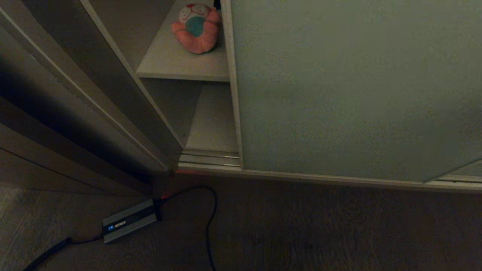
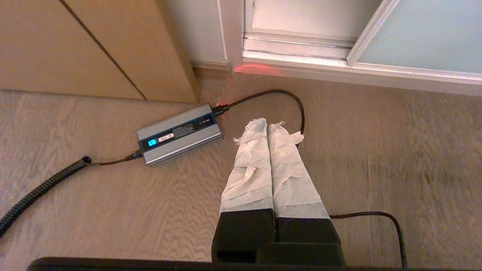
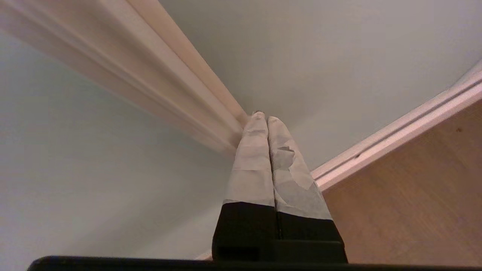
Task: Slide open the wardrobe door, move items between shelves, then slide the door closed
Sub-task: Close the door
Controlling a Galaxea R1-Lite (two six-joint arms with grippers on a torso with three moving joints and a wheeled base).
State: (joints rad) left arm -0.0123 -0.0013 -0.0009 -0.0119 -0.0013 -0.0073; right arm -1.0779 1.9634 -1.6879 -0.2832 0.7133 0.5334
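Grey power adapter (image 2: pixel 179 134) on wood floor (image 2: pixel 376 158) — black cable (image 2: pixel 290 98) looping off, brown side panel (image 2: pixel 94 45) nearby

Dim, murky head view; bright, warm wrist views.

The head view is dark and grainy, with deep shadow along the brown wood side panel (image 1: pixel 75 113). A red glow spills on the pale wood-grain floor (image 2: pixel 256 69). In the right wrist view, the cream door frame strip (image 3: pixel 124 71) smears with blur.
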